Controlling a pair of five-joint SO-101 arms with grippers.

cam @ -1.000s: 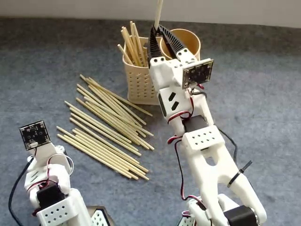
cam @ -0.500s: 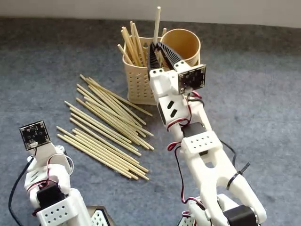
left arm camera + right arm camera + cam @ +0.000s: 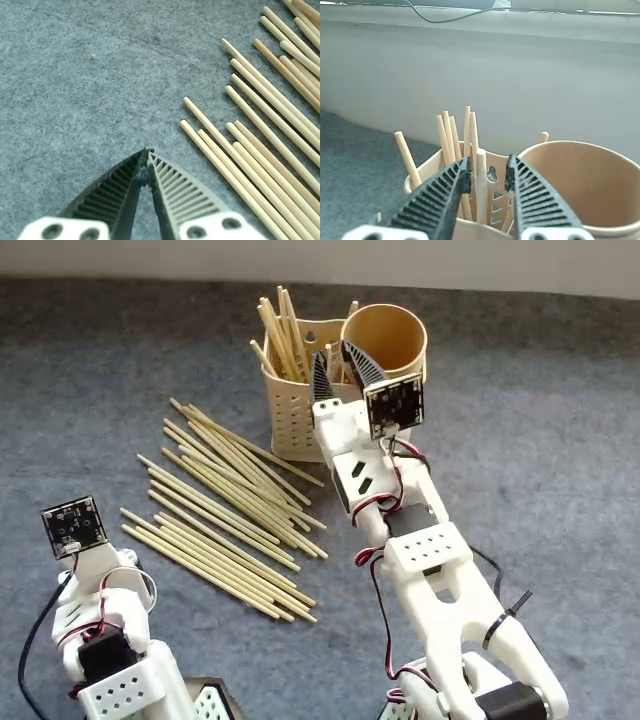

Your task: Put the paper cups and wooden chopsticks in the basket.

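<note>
The right gripper hangs over the basket, its black ribbed jaws apart. One chopstick stands upright in the gap between them. It is close to one jaw, but neither jaw presses on it, and its lower end goes down inside the basket. In the high view the right gripper sits at the basket's rim, with the right arm stretching back toward the near edge.

Just beyond the jaws, a bundle of chopsticks leans at mixed angles in the basket, tips above the rim. The bundle fills the end of the basket nearer the loose pile. The cup stands upright and open-mouthed at the other end, touching the basket. I cannot tell whether it is inside the basket or pressed against it. In the right wrist view the cup is next to one jaw.

The left gripper is low over the grey carpet, its jaws together at the tips with nothing between them. The ends of the pile lie near it, apart from the jaws.

In the high view the pile lies flat on the carpet between the basket and the left arm, with the sticks roughly parallel in loose overlapping rows.

Behind the basket is a pale wall with a dark cable running along its top.
</note>
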